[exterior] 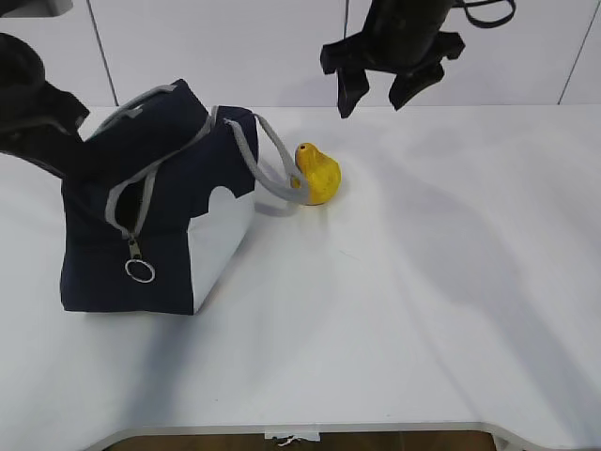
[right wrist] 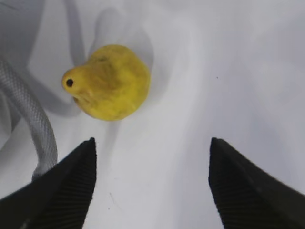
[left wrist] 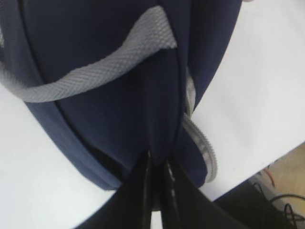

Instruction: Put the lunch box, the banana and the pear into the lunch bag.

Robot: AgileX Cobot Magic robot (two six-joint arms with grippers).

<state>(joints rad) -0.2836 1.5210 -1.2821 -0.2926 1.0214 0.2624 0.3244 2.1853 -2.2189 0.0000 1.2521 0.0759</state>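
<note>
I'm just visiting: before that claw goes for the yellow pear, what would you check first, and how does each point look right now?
1. Right gripper open wide enough for the pear: ok.
2. Pear free on the table, nothing on top: ok.
3. Grey handle clear of the pear: not ok, it lies right beside it.
4. Left gripper pinching the lunch bag fabric: ok, jaws shut on it.
5. Bag mouth open enough to take the pear: cannot tell.
6. Lunch box and banana already inside: cannot tell, neither is visible.
</note>
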